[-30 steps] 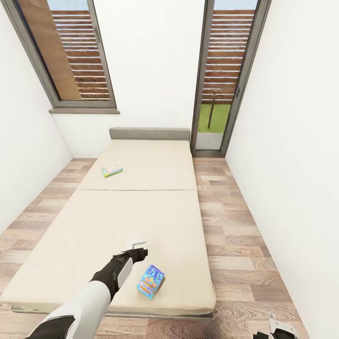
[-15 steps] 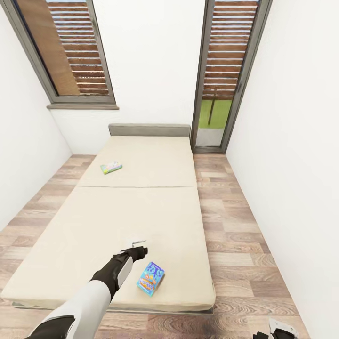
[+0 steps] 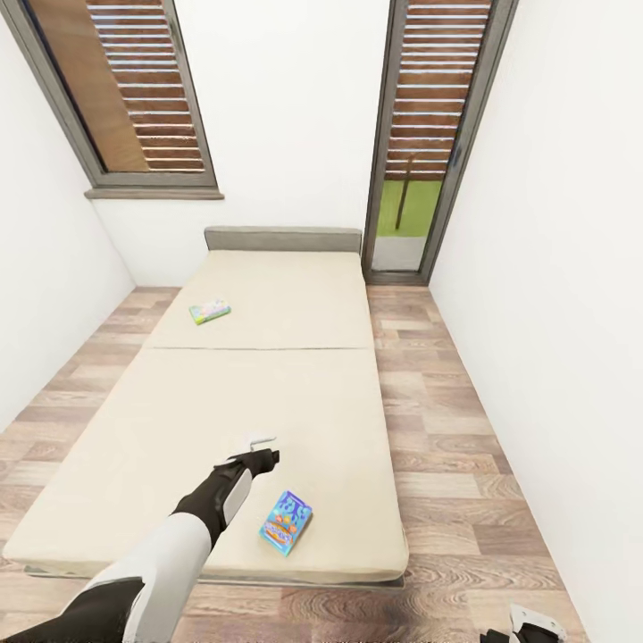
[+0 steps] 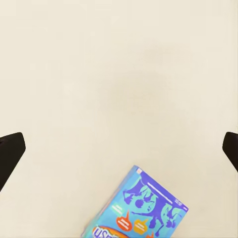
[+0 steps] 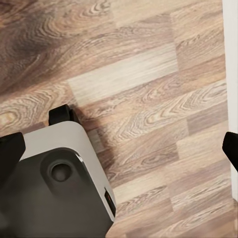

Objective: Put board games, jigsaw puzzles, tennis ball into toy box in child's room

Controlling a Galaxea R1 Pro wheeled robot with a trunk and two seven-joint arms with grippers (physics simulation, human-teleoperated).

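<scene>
Two board games lie on the bed (image 3: 179, 420), which has a cream cover. One blue and orange box (image 3: 287, 521) rests near the bed's foot corner, the other pale green one (image 3: 210, 311) far up by the headboard. My left gripper (image 3: 262, 445) hovers open over the cover, just beyond and left of the near box. In the left wrist view that box (image 4: 144, 210) lies below the open gripper (image 4: 119, 151), with nothing between the dark fingertips (image 4: 10, 153). My right gripper (image 3: 534, 623) hangs low over the floor, open (image 5: 119, 148). The table, toy box, puzzles and ball are out of view.
Wood-plank floor (image 3: 446, 402) runs along both sides of the bed, wider on the right. White walls close in left and right. A window (image 3: 134, 98) and a glazed door (image 3: 429, 143) with slatted shutters stand behind the headboard. My own base (image 5: 54, 183) is under the right arm.
The whole picture has slid upward a little, so the camera has moved. My left gripper keeps roughly the same place beside the near box. Both boxes lie where they were.
</scene>
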